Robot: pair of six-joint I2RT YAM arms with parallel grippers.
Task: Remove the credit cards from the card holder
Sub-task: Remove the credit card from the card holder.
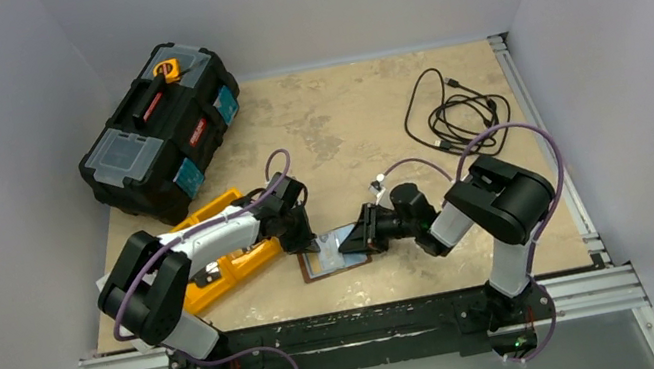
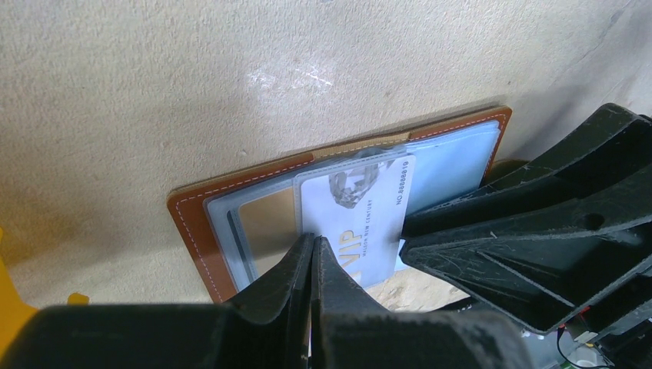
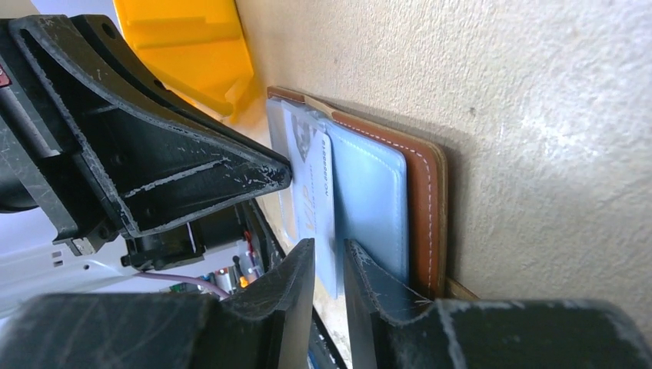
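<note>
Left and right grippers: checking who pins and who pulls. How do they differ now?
The left gripper is shut, its tip at the white card; the right gripper is slightly open astride the card's edge. The left comes from the orange tray's side, the right from opposite. Both meet over the open card holder.

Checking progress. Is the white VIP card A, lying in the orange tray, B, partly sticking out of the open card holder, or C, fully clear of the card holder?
B: the VIP card overlaps the card holder, one end jutting past its edge.
</note>
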